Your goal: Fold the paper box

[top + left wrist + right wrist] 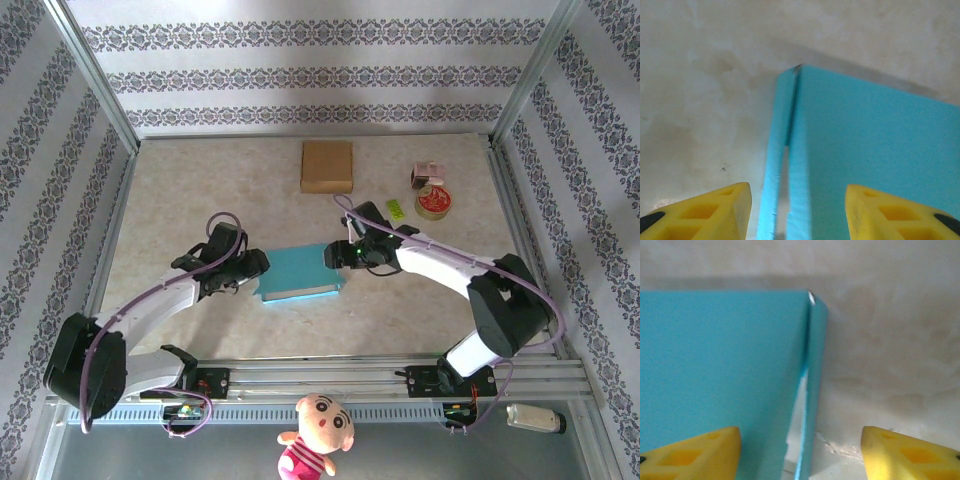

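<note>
The blue box [300, 272] looks folded, its side flaps [776, 150] a bit loose. The left claw [256, 266] and right claw [334, 255] are spread.

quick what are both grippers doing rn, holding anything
Left gripper: open, straddling the edge of the flat turquoise paper box, not gripping it.
Right gripper: open, straddling the box's opposite edge, not gripping.

Bright, even light (wrist views softly blurred).

Pale walls [320, 60] with floral wallpaper bands around a beige marbled tabletop [200, 190], evenly lit
</note>
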